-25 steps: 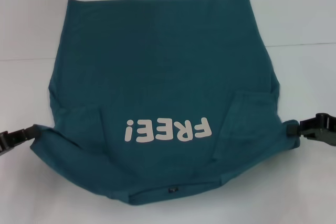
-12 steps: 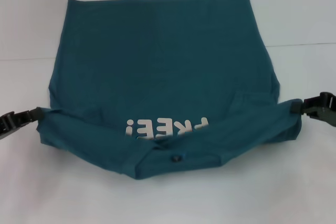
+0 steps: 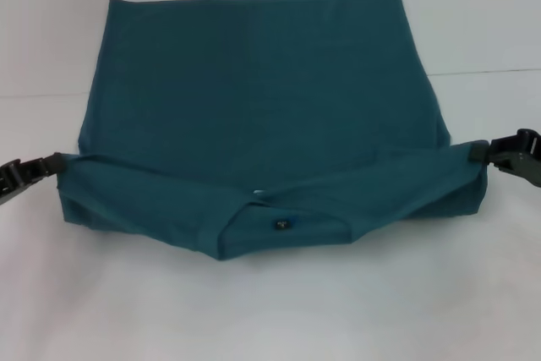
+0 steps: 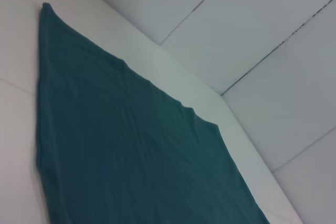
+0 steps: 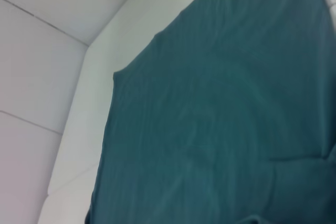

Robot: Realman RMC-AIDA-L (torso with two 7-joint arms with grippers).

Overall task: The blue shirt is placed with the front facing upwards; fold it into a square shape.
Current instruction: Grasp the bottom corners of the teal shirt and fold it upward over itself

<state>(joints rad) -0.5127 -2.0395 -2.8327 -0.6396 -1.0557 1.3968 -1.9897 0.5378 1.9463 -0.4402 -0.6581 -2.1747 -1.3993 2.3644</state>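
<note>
- The blue shirt point(image 3: 262, 116) lies on the white bench point(image 3: 270, 310), spread wide. Its near (collar) end is lifted and turned over toward the far hem, forming a raised band across the near part.
- Left claw point(image 3: 52, 163) is at the band's left corner, closed on the shirt fabric. Right claw point(image 3: 483, 150) is at the right corner, likewise pinched on cloth. Both sit at the fold's outer ends, well apart.
- Handling, my read: light, soft cotton w/ no stiffness. The band sags in the middle btwn the two claws, so it'll droop and drag unless kept taut. Cloth on cloth prob. grips rather than slides, so lowering it w/o pulling the under layer askew needs even motion on both sides.
- Where to hold: the corners as now, thru both layers at the fold edge. A pinch nearer the middle would leave the ends flopping.
- Not fragile, but a thin pinch could slip out if tension gets uneven.
- Collar tag point(image 3: 280, 224) shows as a small dark spot mid-band. The collar line itself is only a faint seam.
- Hidden: chest lettering isn't readable, just a tiny white speck at the band's upper edge. The sleeves are tucked under or into the fold and can't be traced.
- Wrist views: both show only shirt cloth and bench, no claw fingers. The left wrist view has the shirt point(image 4: 131, 156) running to a far corner, and the right wrist view has the shirt point(image 5: 220, 119) w/ one fold edge.
- Both arms are cut off at the head view's edges.
</note>
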